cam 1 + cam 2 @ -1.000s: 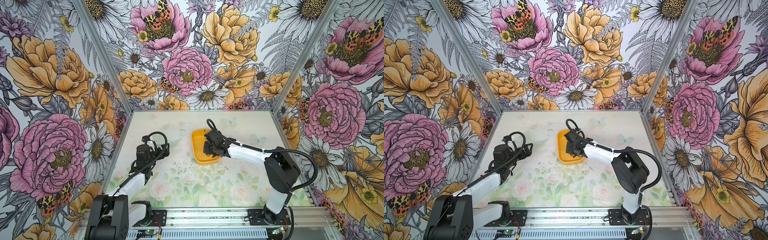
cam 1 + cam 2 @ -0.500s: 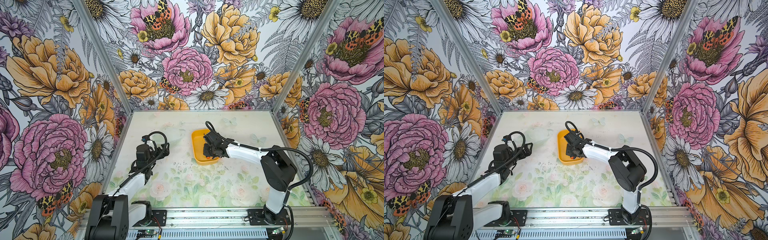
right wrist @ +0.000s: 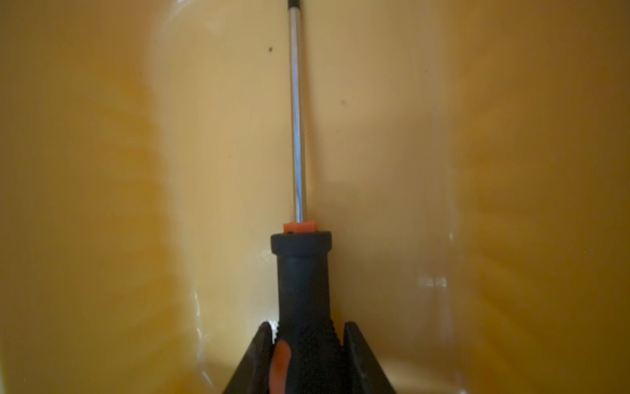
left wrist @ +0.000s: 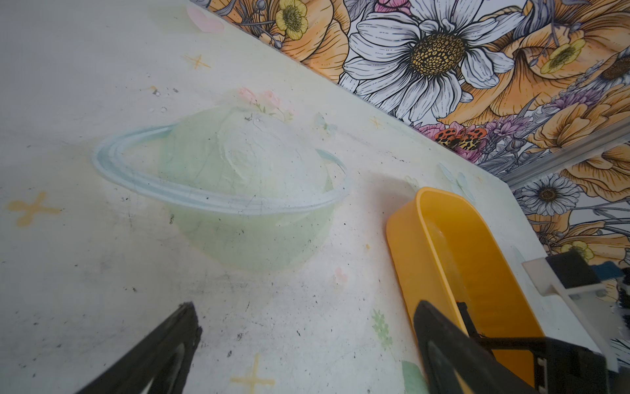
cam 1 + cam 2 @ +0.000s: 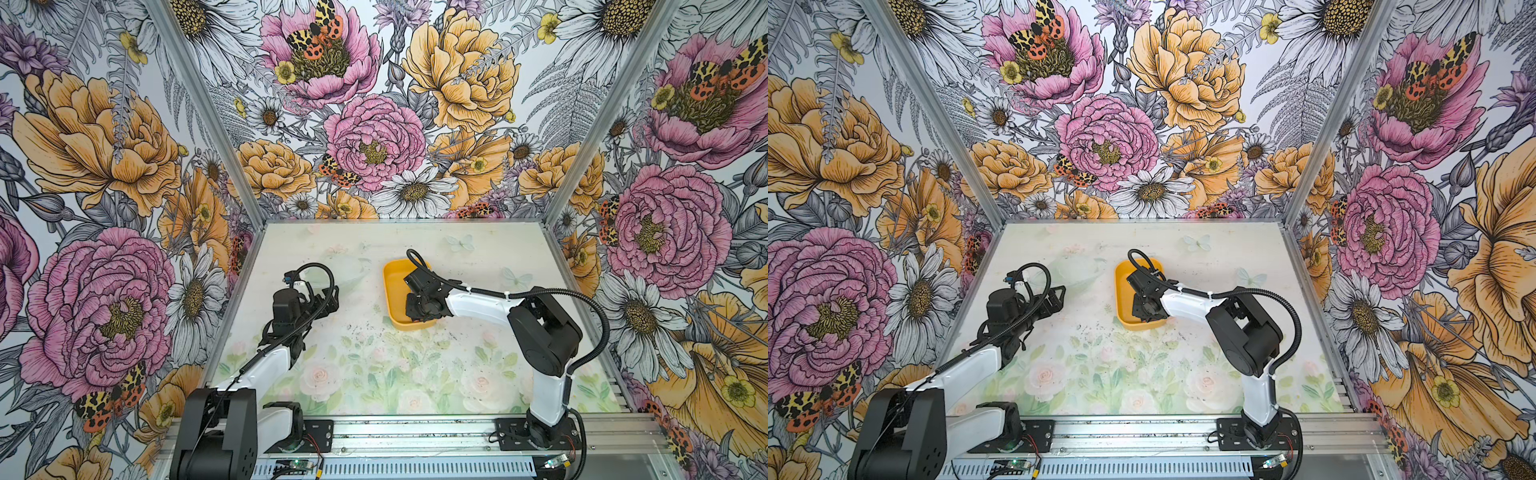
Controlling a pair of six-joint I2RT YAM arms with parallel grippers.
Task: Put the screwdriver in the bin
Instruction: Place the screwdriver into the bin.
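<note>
The bin (image 5: 392, 291) (image 5: 1123, 291) is a shallow yellow-orange tray near the middle of the table, and its outer wall (image 4: 419, 259) also shows in the left wrist view. My right gripper (image 5: 417, 313) (image 3: 304, 336) is down inside it, shut on the black handle of the screwdriver (image 3: 303, 283). The thin metal shaft (image 3: 296, 119) lies along the bin's floor, pointing away from the jaws. In both top views the gripper hides the screwdriver. My left gripper (image 5: 326, 297) (image 4: 306, 341) hangs open and empty over the table, left of the bin.
Flowered walls close the table in at the back and on both sides. A metal rail (image 5: 415, 432) carrying both arm bases runs along the front. A pale planet picture (image 4: 238, 177) is printed on the mat. The right arm's white link (image 5: 478, 303) reaches across to the bin.
The right arm's elbow has swung left and its gripper has sunk a little deeper into the bin, still shut on the screwdriver. The left arm has not moved.
</note>
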